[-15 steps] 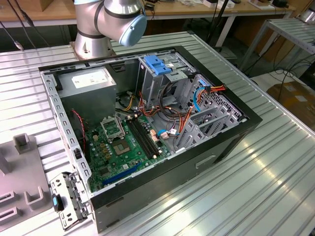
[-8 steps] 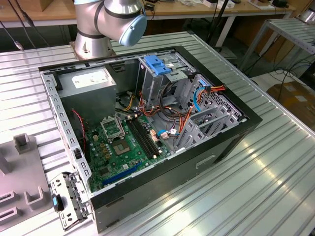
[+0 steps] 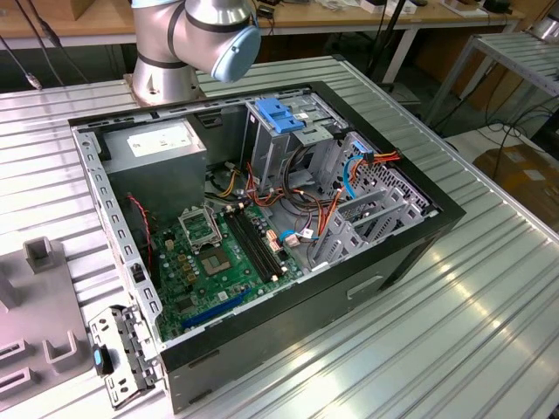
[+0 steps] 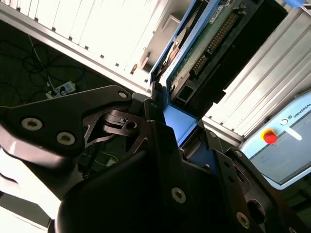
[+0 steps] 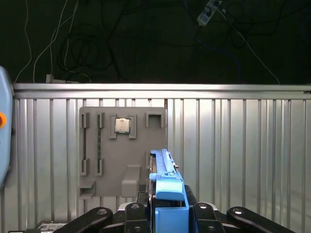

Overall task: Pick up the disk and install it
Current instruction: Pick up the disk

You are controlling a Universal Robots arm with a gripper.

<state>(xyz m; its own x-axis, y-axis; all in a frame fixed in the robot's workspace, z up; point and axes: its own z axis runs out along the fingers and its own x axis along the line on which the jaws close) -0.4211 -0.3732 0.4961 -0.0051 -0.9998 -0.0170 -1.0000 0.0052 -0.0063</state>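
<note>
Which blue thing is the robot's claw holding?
The disk with blue rails, clamped in the gripper. The other one, the blue bracket, sits atop the drive cage inside the computer case.

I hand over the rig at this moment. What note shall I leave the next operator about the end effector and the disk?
End effector: shut on the disk, clamping its blue rail.
Disk: in the air, not in the computer case; the grey tray lies on the table behind it in the first wrist view.
Done: disk picked up.
Left: disk not yet installed in the case.
</note>
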